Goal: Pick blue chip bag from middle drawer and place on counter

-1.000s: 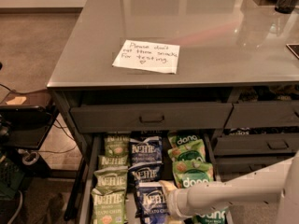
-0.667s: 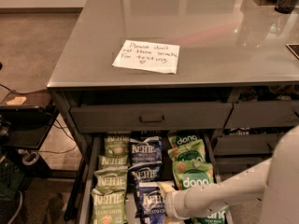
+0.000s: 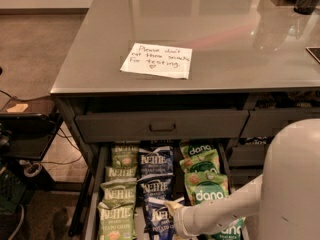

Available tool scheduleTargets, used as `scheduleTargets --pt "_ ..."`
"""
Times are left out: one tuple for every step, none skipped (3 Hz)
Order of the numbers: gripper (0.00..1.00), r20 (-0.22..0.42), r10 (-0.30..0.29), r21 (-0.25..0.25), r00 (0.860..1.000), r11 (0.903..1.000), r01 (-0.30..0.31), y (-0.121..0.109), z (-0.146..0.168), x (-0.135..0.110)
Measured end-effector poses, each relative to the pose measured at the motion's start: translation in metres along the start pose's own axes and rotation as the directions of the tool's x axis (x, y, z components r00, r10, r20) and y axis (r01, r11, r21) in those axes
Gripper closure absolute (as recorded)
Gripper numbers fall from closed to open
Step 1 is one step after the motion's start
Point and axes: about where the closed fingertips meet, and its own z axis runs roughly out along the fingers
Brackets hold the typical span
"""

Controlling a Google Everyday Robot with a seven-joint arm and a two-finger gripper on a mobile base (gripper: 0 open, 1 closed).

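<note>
The middle drawer (image 3: 98, 181) is pulled open under the counter (image 3: 210, 29), which bears a white handwritten note (image 3: 157, 60). In the drawer's middle column lie three blue Kettle chip bags: a back one (image 3: 156, 161), a middle one (image 3: 155, 186) and a front one (image 3: 159, 219). My white arm reaches in from the lower right. My gripper (image 3: 171, 207) is down over the front blue bag, at its upper right edge. The bag's top edge is buckled under the gripper.
Green Kettle bags (image 3: 120, 194) fill the drawer's left column and green dang bags (image 3: 202, 176) the right. A shut drawer with a bar handle (image 3: 162, 127) sits above. Narrower drawers (image 3: 280, 121) are at right. A low shelf with cables (image 3: 25, 139) stands at left. My arm's white housing (image 3: 292, 184) fills the lower right.
My arm's housing has swung further into view at the lower right. The gripper stays over the front blue bag, shifted only slightly.
</note>
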Motion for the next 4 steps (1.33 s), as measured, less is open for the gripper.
scheduleTargets --pt "0.41 -0.002 0.002 -0.005 1.0 1.0 -0.002 0.0 -0.001 -0.001" --pt "0.64 -0.004 0.006 -0.009 1.0 0.9999 -0.006 -0.001 -0.005 -0.002" --pt "0.89 0.01 0.034 -0.012 0.999 0.9993 -0.034 -0.011 -0.015 -0.011" --pt "1.0 0.056 0.055 -0.034 0.997 0.998 -0.054 -0.021 -0.027 -0.028"
